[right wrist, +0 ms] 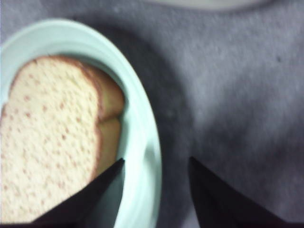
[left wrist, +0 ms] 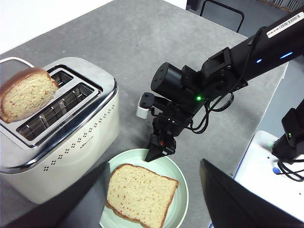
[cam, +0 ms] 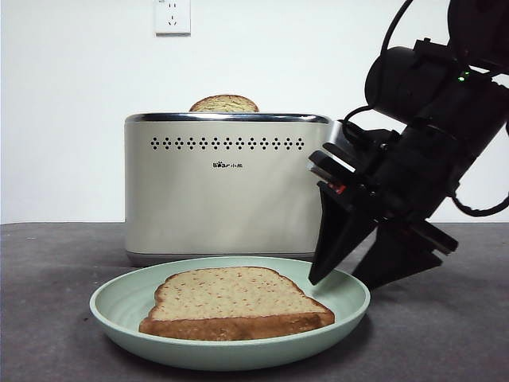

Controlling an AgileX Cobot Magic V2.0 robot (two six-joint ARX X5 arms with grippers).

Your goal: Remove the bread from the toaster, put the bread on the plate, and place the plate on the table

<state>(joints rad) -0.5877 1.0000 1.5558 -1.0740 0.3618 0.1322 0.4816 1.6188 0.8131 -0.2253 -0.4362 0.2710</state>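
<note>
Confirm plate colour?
Pale mint green, matte: the plate under the bread. Shows best in the front view.

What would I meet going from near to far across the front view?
Plate holding the bread → right claw straddling the plate's rim → toaster with a second slice poking out → wall socket.

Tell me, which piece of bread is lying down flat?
The bread on the plate lies flat, next to the right gripper. The other slice stands upright in the toaster, only its top showing.
</note>
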